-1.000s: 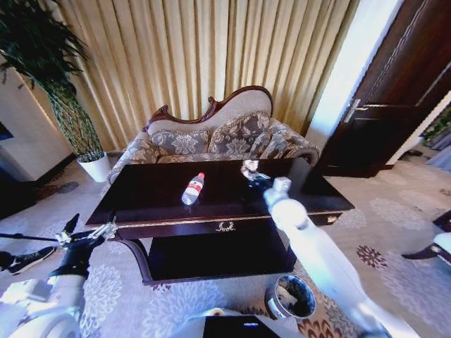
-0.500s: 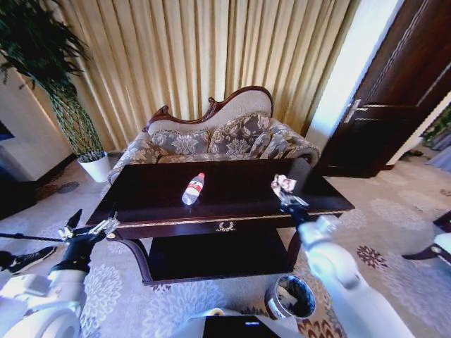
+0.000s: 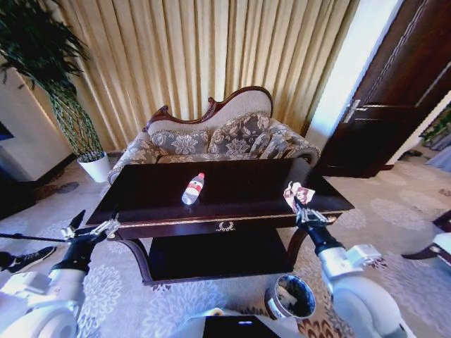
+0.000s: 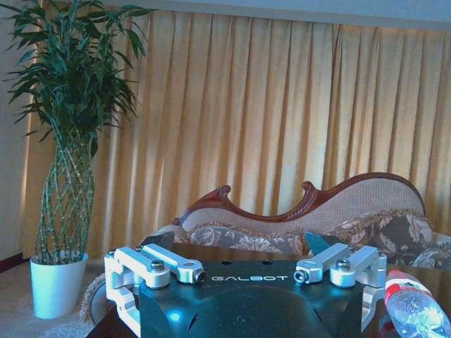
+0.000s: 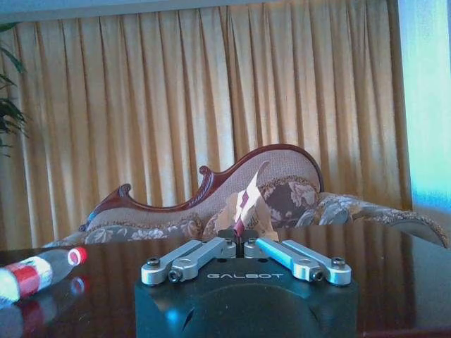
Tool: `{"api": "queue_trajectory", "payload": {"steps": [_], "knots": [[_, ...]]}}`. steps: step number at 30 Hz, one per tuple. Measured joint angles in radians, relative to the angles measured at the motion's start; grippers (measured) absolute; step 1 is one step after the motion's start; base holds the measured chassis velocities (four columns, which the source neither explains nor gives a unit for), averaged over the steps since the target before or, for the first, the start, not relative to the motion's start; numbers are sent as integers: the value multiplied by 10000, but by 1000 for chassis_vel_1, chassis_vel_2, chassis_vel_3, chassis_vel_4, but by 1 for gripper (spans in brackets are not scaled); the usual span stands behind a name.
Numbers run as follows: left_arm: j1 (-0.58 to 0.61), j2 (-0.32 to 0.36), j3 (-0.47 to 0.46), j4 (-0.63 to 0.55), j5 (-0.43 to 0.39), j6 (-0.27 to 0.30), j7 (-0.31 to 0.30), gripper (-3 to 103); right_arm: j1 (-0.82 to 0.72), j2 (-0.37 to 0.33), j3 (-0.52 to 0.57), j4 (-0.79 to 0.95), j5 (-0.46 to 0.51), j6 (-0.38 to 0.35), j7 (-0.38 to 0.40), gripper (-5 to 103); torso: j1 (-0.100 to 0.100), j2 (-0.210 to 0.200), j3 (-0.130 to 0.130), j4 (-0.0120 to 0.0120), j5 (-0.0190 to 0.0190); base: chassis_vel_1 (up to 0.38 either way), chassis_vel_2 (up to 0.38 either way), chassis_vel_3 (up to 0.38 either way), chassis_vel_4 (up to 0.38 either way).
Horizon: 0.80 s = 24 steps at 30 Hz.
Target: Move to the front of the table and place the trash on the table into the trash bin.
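Wrapper [image 3: 294, 195]: crumpled pinkish-white scrap, pinched between shut fingers of right gripper [image 3: 301, 208], above worktop [image 3: 232, 197] edge at 4 o'clock.
Bottle [image 3: 192, 189]: clear plastic, red cap, red-white label, lying mid-worktop.
Bin [image 3: 291, 297]: round, dark, silvery rim, on carpet at 5 o'clock.
Left gripper [image 3: 90, 231]: fingers spread, empty, 8 o'clock; "GALBOT" readable in wrist views.

Three cameras face the sofa [image 3: 218, 137] across the bench [image 3: 232, 184].
Head view looks down from the front; both wrist views sit low near the bench edge, sharing sofa and curtain [image 4: 282, 105].
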Motion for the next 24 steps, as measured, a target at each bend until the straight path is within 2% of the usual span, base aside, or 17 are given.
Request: {"api": "queue_trajectory", "payload": {"steps": [14, 19, 23, 24], "knots": [[215, -135, -84, -283, -8, -26, 26, 100, 173, 602, -706, -588, -1035, 106, -172, 1, -6, 3, -2, -1, -1, 154, -154, -148, 149], [260, -233, -92, -287, 0, -36, 26, 100, 356, 637, -674, -1801, -1033, 107, -322, 1, -9, 8, -5, 3, -3, 65, -47, -67, 76], [279, -270, -84, -288, 18, -40, 39, 100, 741, 609, -660, -3759, -843, -63, -363, 1, 8, -6, 6, -1, 2, -10, 10, 3, -13], [279, -270, -84, -288, 18, -40, 39, 100, 741, 609, -660, -3759, -843, -63, -363, 1, 8, -6, 6, -1, 2, -42, 39, 12, -52]]}}
